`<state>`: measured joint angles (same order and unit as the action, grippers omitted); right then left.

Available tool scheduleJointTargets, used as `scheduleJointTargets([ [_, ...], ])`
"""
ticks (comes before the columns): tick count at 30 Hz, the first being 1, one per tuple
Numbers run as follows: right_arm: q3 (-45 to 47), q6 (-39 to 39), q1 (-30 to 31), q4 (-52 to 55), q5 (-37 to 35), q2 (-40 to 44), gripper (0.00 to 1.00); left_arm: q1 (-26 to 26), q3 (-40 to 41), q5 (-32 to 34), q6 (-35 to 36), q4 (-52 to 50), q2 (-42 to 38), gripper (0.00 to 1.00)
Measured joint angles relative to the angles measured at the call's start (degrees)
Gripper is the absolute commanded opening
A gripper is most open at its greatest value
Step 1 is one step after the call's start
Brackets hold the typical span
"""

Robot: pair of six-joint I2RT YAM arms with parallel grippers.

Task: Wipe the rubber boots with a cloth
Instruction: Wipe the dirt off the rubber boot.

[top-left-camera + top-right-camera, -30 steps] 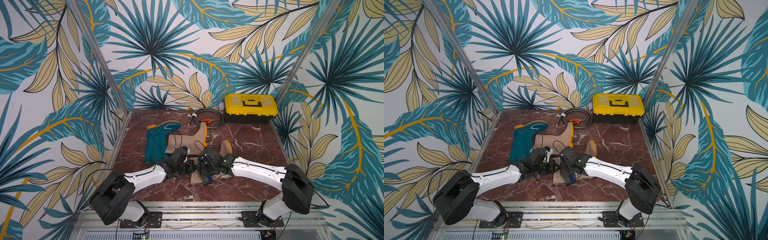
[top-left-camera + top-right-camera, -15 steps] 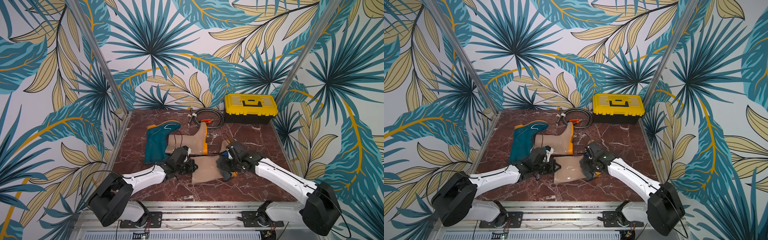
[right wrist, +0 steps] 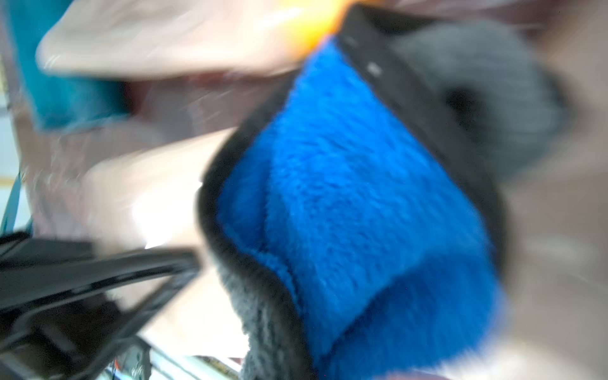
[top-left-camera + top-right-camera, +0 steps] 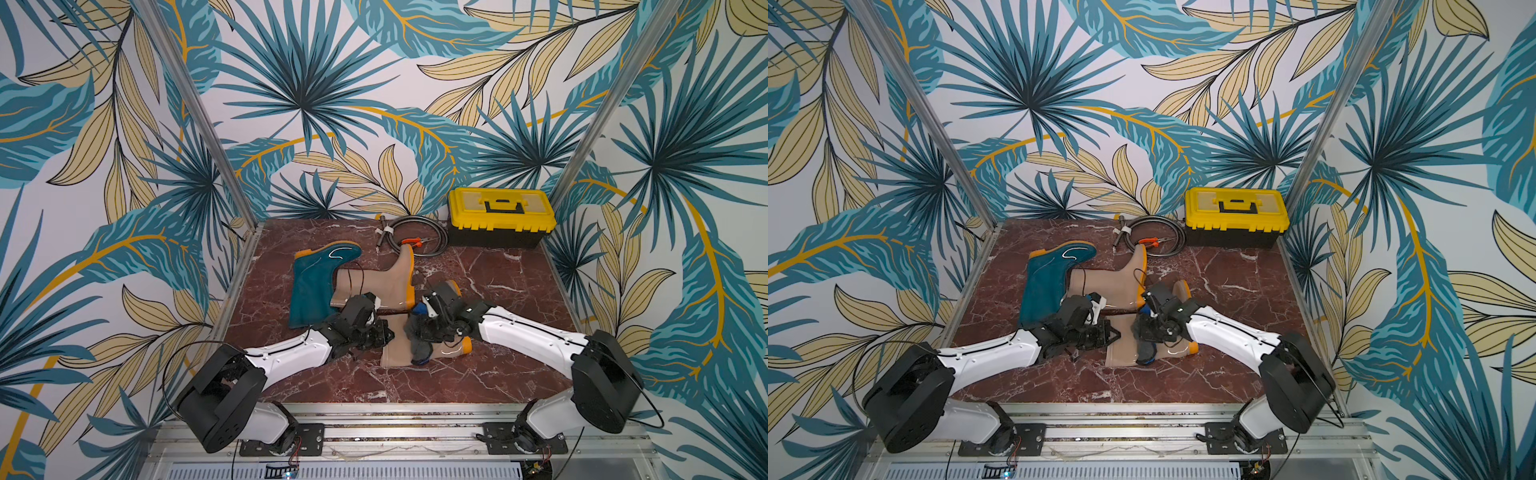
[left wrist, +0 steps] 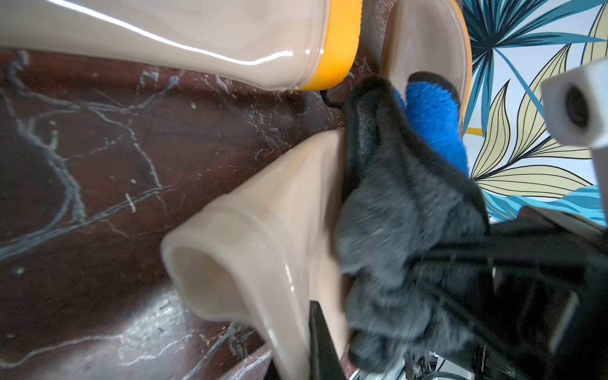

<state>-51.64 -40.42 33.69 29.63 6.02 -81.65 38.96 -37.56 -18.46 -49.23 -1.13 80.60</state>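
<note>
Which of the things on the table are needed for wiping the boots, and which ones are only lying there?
For the job: teal boot, far beige boot, near beige boot, cloth.

Only lying there: yellow toolbox, coiled hose, orange-handled pliers.

Staged lab booth: leaf-print walls (image 4: 374, 104), marble tabletop (image 4: 498, 270), aluminium arm rail (image 4: 395, 432)
</note>
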Motion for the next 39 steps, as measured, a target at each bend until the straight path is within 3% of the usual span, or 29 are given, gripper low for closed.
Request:
scheduleJointTargets([
  [4,5.95,1.86,-8.83,5.42,-1.92,10.45,0.0,0.02,-0.11,-0.68,0.15,0.15,0.0,0.0],
  [9,6.47,2.19,-8.26,6.34,-0.81,12.79,0.0,-0.04,-0.2,-1.2,0.37,0.42,0.0,0.0],
  [16,0.96,2.75,14.16,-1.92,-3.17,6.93,0.0,-1.36,-0.24,-3.85,0.15,0.52,0.0,0.0],
  [21,1.51,2.97,21.16,-12.98,-2.64,1.97,0.0,-3.58,-1.49,-7.58,0.13,0.44,0.2,0.0],
  [27,4.79,1.31,21.14,-13.79,-8.39,1.44,0.0,-6.14,-1.77,-11.32,-0.44,0.04,0.42,0.0],
  [35,15.3,-1.44,13.99,0.09,-25.05,23.58,0.0,-7.89,-1.77,-15.06,-1.68,0.33,0.42,0.0],
  [39,14.93,0.79,14.47,0.63,-26.12,25.27,0.0,-7.93,-1.77,-15.3,-1.95,0.46,0.42,0.0],
])
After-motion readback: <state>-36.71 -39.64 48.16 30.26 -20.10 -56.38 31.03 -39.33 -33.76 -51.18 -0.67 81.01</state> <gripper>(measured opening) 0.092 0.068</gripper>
